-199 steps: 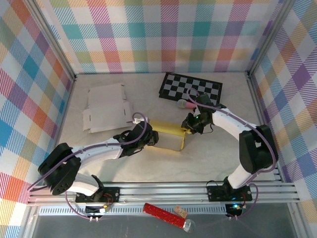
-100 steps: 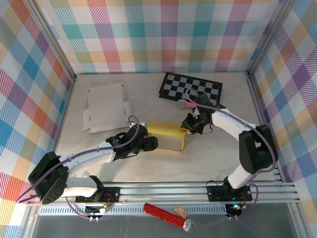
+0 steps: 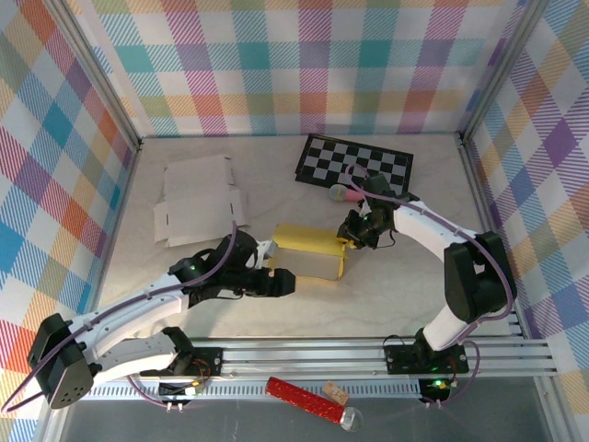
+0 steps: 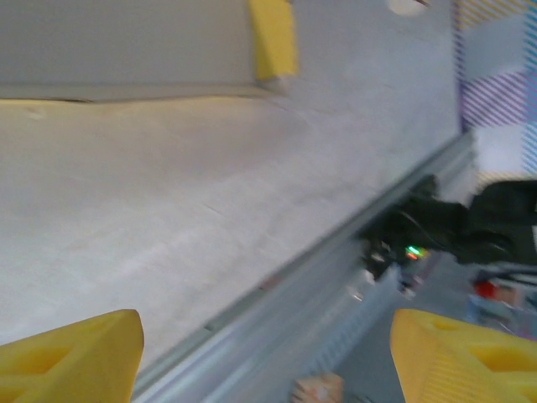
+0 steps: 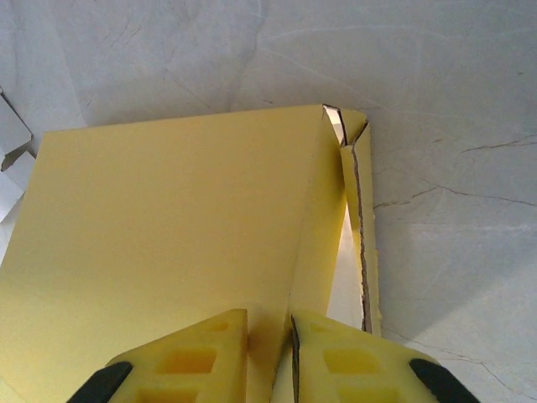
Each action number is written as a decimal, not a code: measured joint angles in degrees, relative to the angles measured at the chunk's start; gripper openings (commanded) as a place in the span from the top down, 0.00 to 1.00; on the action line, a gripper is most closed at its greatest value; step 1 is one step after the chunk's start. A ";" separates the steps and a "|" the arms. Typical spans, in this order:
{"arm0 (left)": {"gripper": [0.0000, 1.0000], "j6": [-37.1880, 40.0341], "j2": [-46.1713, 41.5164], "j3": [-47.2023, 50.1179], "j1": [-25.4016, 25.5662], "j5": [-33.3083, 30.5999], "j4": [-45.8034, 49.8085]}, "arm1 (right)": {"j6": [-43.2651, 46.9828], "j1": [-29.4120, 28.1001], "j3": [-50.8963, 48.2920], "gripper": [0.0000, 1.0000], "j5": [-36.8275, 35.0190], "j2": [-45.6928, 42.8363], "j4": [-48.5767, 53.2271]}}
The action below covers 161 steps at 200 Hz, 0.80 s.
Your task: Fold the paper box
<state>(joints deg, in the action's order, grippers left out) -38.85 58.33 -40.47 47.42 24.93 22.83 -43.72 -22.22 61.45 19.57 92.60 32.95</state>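
Paper box (image 3: 308,253), yellow and partly erected, sits mid-table (image 3: 405,276) between the two arms, its long panel (image 5: 168,235) facing up and slightly tilted. Judged step: one end is anchored while the free arm sets up to press a panel or flap home. To do it well, the anchoring pinch should hold firm and not twist, so the creases stay square. The free arm should come in low along the table and meet the near wall flat-on, pushing along the crease rather than into the middle of the panel, which would likely buckle. Left gripper (image 3: 287,279) sits just off the box's near-left corner, not touching it. In the left wrist view its jaws stand wide apart (image 4: 264,361) with nothing between them but bare table, and the box wall with a yellow flap (image 4: 273,38) lies well ahead. Right gripper (image 3: 348,241) is at the box's right end. In the right wrist view its jaws are drawn nearly together (image 5: 268,336), nipping the thin cardboard edge where the top panel folds down into the side. Beside that grip, the narrow side flap (image 5: 359,218) stands slightly ajar at the corner, leaving a visible gap. Risk: tearing at this corner if it is pulled.
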 measured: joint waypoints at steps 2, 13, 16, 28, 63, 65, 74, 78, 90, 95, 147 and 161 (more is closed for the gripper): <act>0.25 -0.02 -0.15 -0.22 0.00 0.61 0.00 | 0.00 0.00 0.07 0.79 -0.09 0.00 0.04; 0.26 -0.63 -1.09 -1.86 0.00 3.45 0.85 | 0.00 0.00 0.52 0.78 -0.33 0.00 0.31; 0.26 -0.63 -1.22 -2.45 0.02 4.15 1.14 | 0.00 0.00 0.63 0.78 -0.42 0.00 0.35; 0.26 -0.79 -1.86 -5.97 0.02 6.14 3.04 | 0.00 0.00 1.11 0.78 -0.59 0.00 0.52; 0.29 0.68 -1.51 -22.27 -3.06 4.59 11.61 | 0.02 0.00 1.68 0.77 -1.03 0.00 0.96; 0.29 0.96 -1.29 -23.47 -3.74 4.00 12.17 | 0.04 0.00 1.68 0.77 -1.07 0.00 1.01; 0.29 1.92 0.04 -28.30 -6.60 1.36 14.97 | 0.07 0.00 1.68 0.76 -1.16 0.00 1.11; 0.29 2.27 0.90 -30.56 -7.89 -0.04 16.35 | 0.07 0.00 1.68 0.76 -1.16 0.00 1.18; 0.29 3.45 4.20 -36.20 -12.07 -4.61 20.24 | 0.07 0.00 1.68 0.76 -1.16 0.00 1.25; 0.29 3.93 5.60 -37.92 -13.73 -6.43 21.49 | 0.09 0.00 1.68 0.76 -1.16 0.02 1.27; 0.43 6.03 25.05 -41.53 -24.72 -9.73 24.37 | 0.13 0.00 1.68 0.76 -1.16 0.02 1.38; 0.45 6.84 30.51 -40.81 -24.98 -8.02 23.04 | 0.15 0.00 1.68 0.76 -1.16 0.04 1.38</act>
<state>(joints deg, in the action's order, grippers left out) -32.01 88.84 -81.28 22.44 16.91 45.87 -43.57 -22.22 63.13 18.41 92.64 34.33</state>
